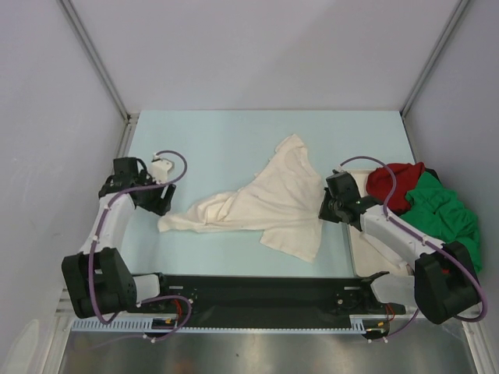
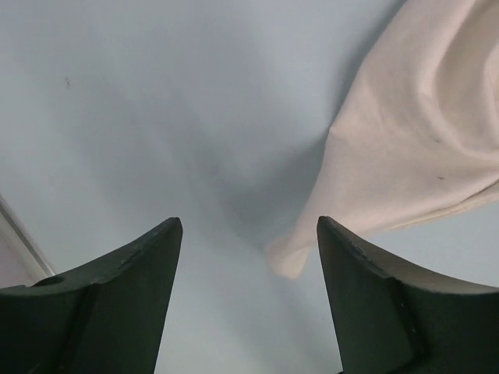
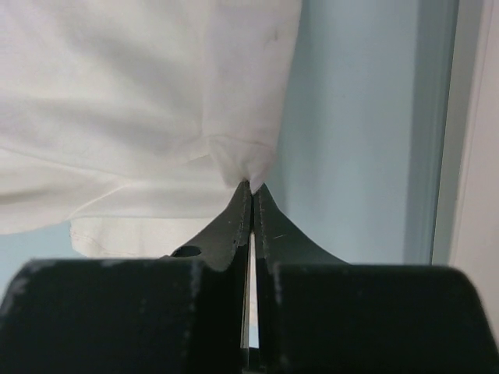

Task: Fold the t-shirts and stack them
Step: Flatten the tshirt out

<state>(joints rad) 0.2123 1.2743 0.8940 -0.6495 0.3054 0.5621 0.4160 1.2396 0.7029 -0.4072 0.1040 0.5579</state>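
A cream t-shirt (image 1: 265,199) lies crumpled and stretched across the middle of the light blue table. My right gripper (image 1: 326,209) is shut on its right edge; the right wrist view shows the jaws (image 3: 251,185) pinching a fold of cream cloth (image 3: 140,101). My left gripper (image 1: 161,209) is open and empty beside the shirt's left tip; that tip (image 2: 288,261) lies on the table between the fingers in the left wrist view. A red t-shirt (image 1: 394,183) and a green t-shirt (image 1: 440,212) lie bunched at the right.
White walls with metal corner posts (image 1: 93,54) enclose the table on three sides. A cream cloth (image 1: 378,249) lies under the right arm. The black base rail (image 1: 249,300) runs along the near edge.
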